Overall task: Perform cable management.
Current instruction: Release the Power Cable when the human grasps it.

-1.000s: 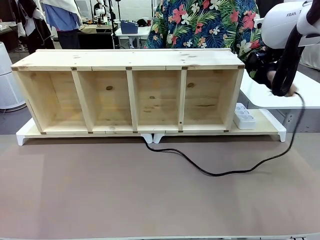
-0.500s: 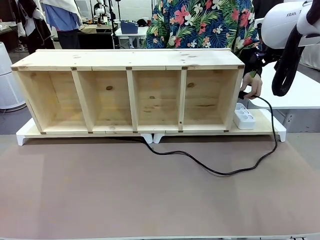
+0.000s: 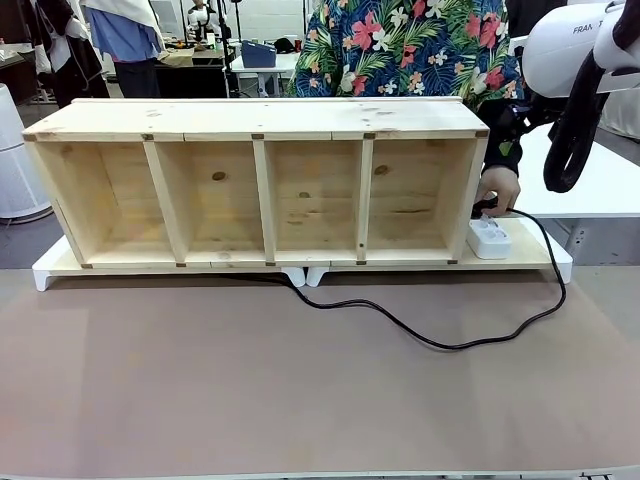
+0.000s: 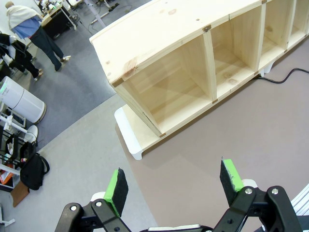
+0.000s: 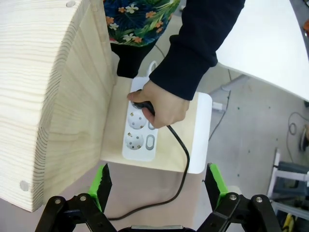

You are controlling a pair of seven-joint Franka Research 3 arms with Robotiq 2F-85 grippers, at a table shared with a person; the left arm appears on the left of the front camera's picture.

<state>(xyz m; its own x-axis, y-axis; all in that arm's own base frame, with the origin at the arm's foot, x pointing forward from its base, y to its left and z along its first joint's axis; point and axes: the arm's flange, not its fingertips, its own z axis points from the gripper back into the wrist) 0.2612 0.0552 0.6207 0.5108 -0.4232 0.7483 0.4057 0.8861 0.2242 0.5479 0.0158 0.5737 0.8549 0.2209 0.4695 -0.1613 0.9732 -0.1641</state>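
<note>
Shelving fills the middle of the front view: a long wooden shelf unit (image 3: 265,185) with four open compartments stands on a low white stand (image 3: 545,262) at the far side of the brown table mat (image 3: 300,380). A white power strip (image 3: 489,238) lies on the stand just right of the unit. A person in a flowered shirt (image 3: 410,45) stands behind the unit, and the person's hand (image 3: 498,188) is down at the far end of the strip, holding the black plug of the cable (image 3: 430,343). From there the cable loops out to the right, curves back across the mat in the lower right of the frame and runs left to the stand's feet at the centre. Part of a white robot arm (image 3: 565,45) shows in the upper right corner.

Seen from the left wrist, the left gripper (image 4: 174,181) hangs at the bottom edge with its green-padded fingers spread wide and nothing between them. The end of the shelf unit lies in the upper half, and a short piece of cable shows at the right edge.

Seen from the right wrist, the right gripper (image 5: 159,186) stands fully spread and empty at the bottom. Above it, in the centre, the hand covers the plug on the strip; whether the pins are fully seated is hard to tell. The cable trails down from the hand towards the bottom of the frame.
</note>
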